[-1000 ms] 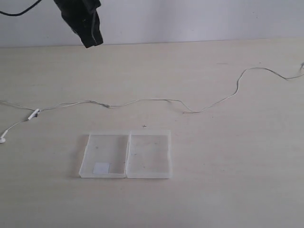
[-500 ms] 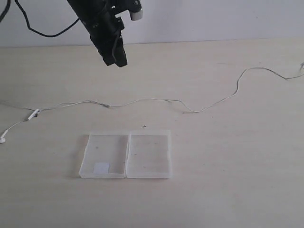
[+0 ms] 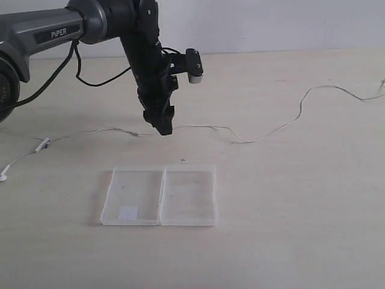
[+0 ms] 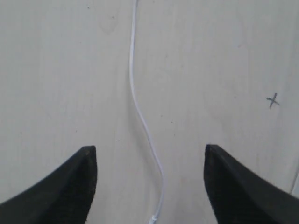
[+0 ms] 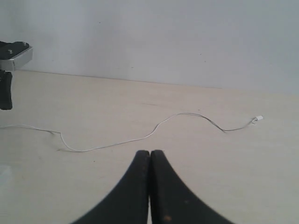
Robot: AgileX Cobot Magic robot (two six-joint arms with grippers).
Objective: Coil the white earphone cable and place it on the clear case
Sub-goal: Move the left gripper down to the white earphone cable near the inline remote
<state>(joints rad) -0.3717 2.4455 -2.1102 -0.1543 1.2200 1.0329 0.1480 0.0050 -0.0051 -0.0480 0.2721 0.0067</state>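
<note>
Only the exterior view shows an earbud (image 3: 3, 177).

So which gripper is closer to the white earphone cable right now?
Left. The left gripper hangs open over the white earphone cable; the right gripper, shut, sits well back from it.
</note>
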